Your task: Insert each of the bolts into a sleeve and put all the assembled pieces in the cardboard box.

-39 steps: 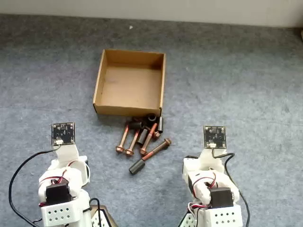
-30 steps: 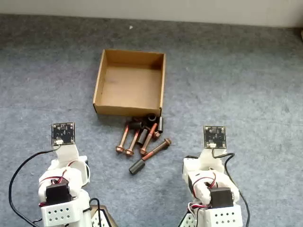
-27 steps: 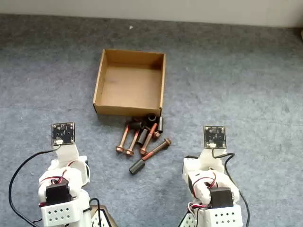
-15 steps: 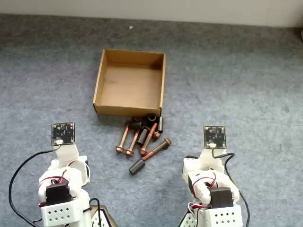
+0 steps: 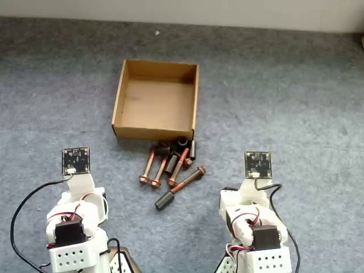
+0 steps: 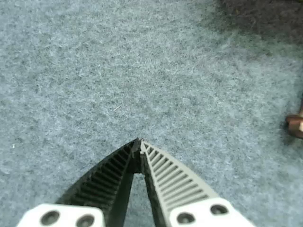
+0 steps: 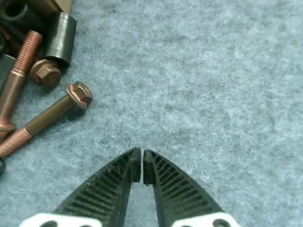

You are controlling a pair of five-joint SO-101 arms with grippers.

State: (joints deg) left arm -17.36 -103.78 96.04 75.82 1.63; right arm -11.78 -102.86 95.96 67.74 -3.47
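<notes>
The cardboard box [image 5: 154, 102] lies open and holds nothing, at the middle back of the grey carpet. Just in front of it is a heap of several copper bolts [image 5: 161, 168] and black sleeves [image 5: 181, 143]. One bolt [image 5: 188, 178] lies slanted nearer the arms, with a black sleeve [image 5: 164, 200] at its threaded end. My right gripper [image 7: 142, 158] is shut on nothing, over bare carpet, a short way from that bolt's hex head [image 7: 79, 93] and a sleeve [image 7: 63, 31]. My left gripper [image 6: 139, 147] is shut too, over bare carpet, with a bolt head [image 6: 296, 126] off to one side.
The left arm [image 5: 77, 213] and right arm [image 5: 253, 213] sit folded back at the front edge, on either side of the heap. Grey carpet stretches around the box, and a pale wall strip [image 5: 227, 12] runs along the back.
</notes>
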